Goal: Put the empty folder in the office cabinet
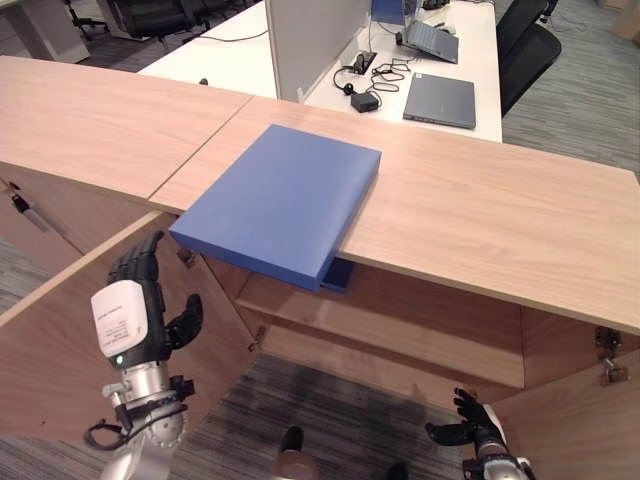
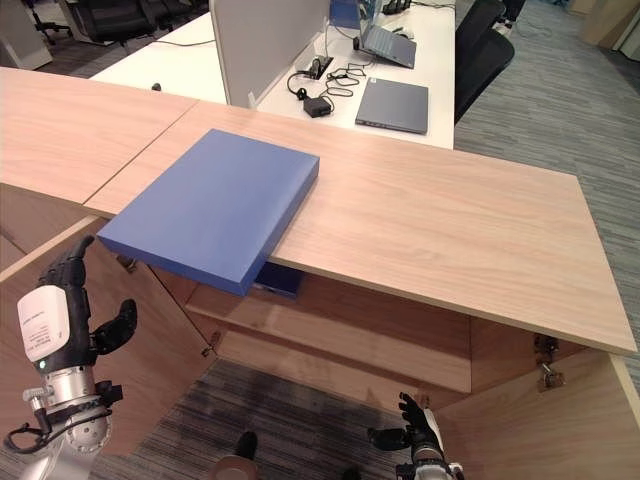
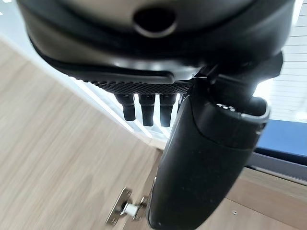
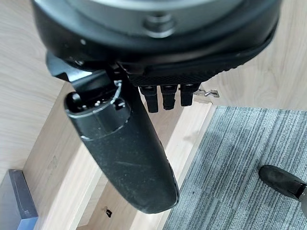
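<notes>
Two hands: both empty, neither touching the folder.
Left hand (image 1: 135,310): raised in front of the open left cabinet door (image 1: 60,350), fingers straight and relaxed, holding nothing.
Folder (image 1: 280,200): blue, flat on the cabinet top (image 1: 480,215), its whole near end overhanging the front edge above the open compartment.
Folder's long axis: running from the near-left overhanging end back towards the far right.
Key relation: the folder lies above and to the right of the left hand, with its overhanging end near that hand.
Second blue item (image 1: 337,276): partly visible just under the overhang; I cannot tell what it is.
Shelf (image 1: 400,335): inside the cabinet, below the folder.
Right hand (image 1: 468,425): low by the floor, fingers loosely spread, well apart from the folder.
Nearer hand: the left, by my judgement.
</notes>
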### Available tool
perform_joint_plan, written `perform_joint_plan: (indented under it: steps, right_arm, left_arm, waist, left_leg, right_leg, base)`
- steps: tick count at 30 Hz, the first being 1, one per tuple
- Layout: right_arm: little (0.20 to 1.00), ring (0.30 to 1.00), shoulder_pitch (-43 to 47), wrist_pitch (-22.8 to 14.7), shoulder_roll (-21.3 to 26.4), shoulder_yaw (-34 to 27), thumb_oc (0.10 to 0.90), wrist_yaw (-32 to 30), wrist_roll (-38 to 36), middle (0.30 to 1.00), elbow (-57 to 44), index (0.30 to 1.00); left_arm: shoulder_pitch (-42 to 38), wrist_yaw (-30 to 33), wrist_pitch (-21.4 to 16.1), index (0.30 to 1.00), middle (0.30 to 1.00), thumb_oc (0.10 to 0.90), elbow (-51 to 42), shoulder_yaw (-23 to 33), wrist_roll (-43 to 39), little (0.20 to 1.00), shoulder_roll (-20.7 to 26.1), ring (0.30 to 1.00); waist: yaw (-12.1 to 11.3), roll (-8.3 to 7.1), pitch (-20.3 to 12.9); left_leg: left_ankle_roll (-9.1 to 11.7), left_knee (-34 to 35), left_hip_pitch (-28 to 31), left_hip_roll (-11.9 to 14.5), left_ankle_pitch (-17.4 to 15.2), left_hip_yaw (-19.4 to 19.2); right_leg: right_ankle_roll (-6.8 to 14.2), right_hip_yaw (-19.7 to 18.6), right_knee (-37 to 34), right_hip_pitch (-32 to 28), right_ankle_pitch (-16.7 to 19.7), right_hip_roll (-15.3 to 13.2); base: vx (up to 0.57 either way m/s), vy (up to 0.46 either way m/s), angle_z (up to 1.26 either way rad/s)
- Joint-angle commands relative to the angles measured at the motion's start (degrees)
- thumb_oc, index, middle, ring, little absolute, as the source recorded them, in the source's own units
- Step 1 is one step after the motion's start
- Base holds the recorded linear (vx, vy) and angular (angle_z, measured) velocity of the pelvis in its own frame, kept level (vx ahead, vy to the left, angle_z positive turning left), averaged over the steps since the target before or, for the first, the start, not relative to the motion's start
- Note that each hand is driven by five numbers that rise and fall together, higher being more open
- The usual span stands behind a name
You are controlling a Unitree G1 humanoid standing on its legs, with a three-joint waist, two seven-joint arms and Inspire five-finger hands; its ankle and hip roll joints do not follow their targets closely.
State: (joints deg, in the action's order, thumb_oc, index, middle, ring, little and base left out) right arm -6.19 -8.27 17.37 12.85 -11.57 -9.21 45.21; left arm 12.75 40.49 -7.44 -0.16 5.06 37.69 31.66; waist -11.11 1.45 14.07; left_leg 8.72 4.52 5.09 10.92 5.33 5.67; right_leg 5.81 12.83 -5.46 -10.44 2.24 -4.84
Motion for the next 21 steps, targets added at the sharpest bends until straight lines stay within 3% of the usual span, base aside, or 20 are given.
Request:
perform_joint_plan:
  steps: [1,12,21]
  right_arm:
    - [0.900,0.900,4.2,-4.4,2.8,0.2,0.800,-0.2,-0.3,0.900,-4.9,0.900]
    - [0.900,0.900,4.1,-4.9,2.8,0.2,0.800,0.9,-0.8,0.900,-4.8,0.900]
    - [0.900,0.900,3.5,-4.6,2.6,-0.3,0.800,1.1,-1.3,0.900,-4.3,0.900]
  left_arm:
    - [-3.7,1.5,-2.7,0.900,0.900,0.800,-7.0,3.0,3.7,0.900,6.6,0.900]
    - [-2.9,-2.0,-5.2,0.900,0.900,0.800,-10.2,4.5,5.6,0.900,14.5,0.900]
    - [-2.9,-3.5,-6.3,0.900,0.900,0.800,-11.1,4.7,5.4,0.900,16.3,0.900]
  waist:
    - [0.9,-1.17,-1.7]
    - [1.9,0.78,-1.9]
    - [2.7,1.43,-2.1]
  left_leg:
    - [4.4,-0.8,-3.4,2.6,1.9,0.8]
    - [4.5,-0.9,-3.3,2.8,2.7,0.4]
    - [4.7,-0.6,-2.9,2.9,2.2,-0.1]
  right_leg:
    - [1.9,0.1,2.2,-5.1,-10.1,-0.6]
    - [2.2,-0.2,2.2,-4.8,-9.3,-0.6]
    - [2.4,-0.5,1.8,-5.2,-9.7,-0.8]
  base:
    - [0.00,0.000,0.00]
    - [-0.01,0.010,-0.04]
    - [0.00,0.004,-0.02]
